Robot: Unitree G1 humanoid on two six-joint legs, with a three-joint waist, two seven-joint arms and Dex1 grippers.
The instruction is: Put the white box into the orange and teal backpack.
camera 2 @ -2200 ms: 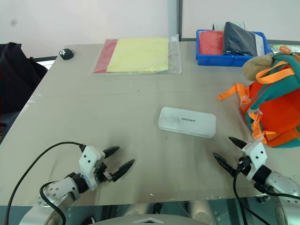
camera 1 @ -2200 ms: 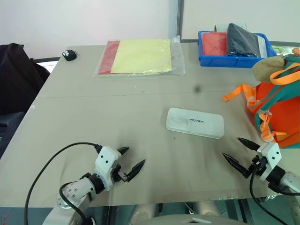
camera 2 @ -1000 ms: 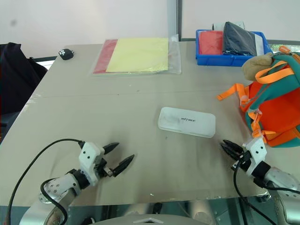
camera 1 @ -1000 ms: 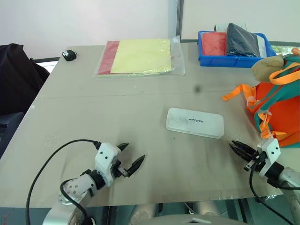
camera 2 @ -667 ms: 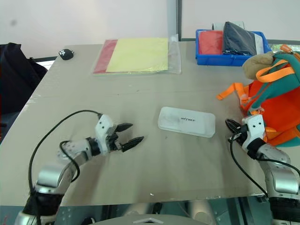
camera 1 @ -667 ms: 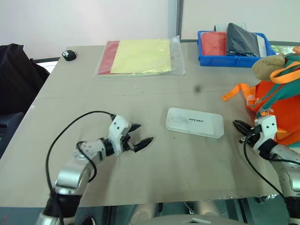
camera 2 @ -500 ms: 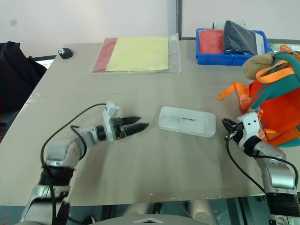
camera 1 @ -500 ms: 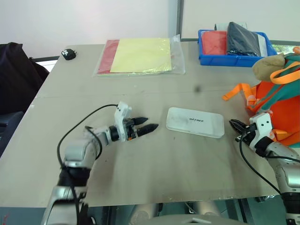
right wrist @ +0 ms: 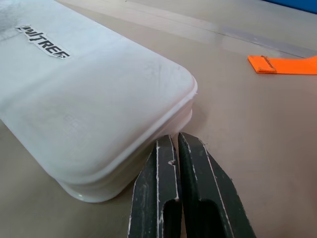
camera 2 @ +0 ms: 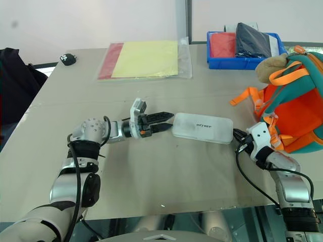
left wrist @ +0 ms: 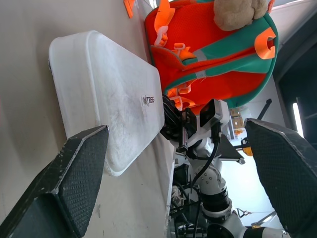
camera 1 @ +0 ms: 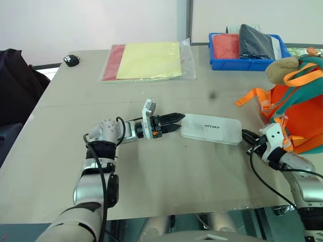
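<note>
The flat white rounded plastic box [camera 1: 210, 129], dark lettering unreadable, lies between the spread, empty left gripper [camera 1: 173, 122] and the closed, empty right gripper [right wrist: 177, 163], beside the orange and teal backpack [camera 1: 298, 101].

A wide tan counter [camera 1: 151, 191] carries everything. At its middle lies the white box [camera 1: 211, 128], flat, with dark lettering on its lid. On the right stands the orange and teal backpack [camera 1: 303, 108], a tan plush head at its top and an orange strap trailing onto the surface. At the far right sits a blue plastic bin [camera 1: 247, 63] with red and dark items inside. Far centre lies a clear sleeve of yellow and red sheets [camera 1: 146, 60]; at the far left corner is a small black object [camera 1: 71, 60].
</note>
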